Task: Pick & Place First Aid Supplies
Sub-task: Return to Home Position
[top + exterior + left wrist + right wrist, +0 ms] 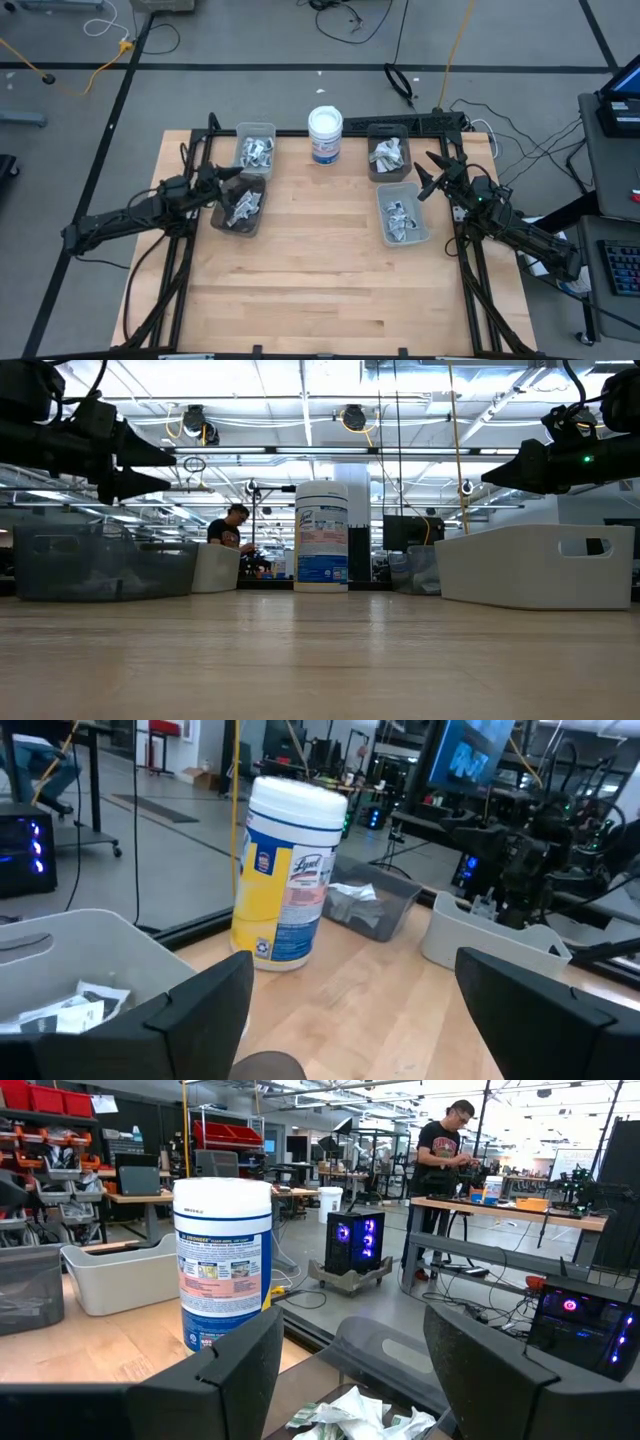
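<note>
1. I work in a robotics lab set in an open industrial hall. Past my wooden table [320, 280], the low view shows a bare ceiling [300, 430] of beams, ducts and strip lights.
2. The grey floor [250, 100] carries black tape lines [250, 68] and loose cables [400, 85].
3. Shelves hold red storage bins [225, 1130], and a PC tower [355, 1240] glows purple near a workbench [520, 1208].
4. A person [440, 1150] stands at that workbench.
5. A large monitor [470, 755] glows blue, and a keyboard [620, 265] lies beyond my table's right edge.
</note>
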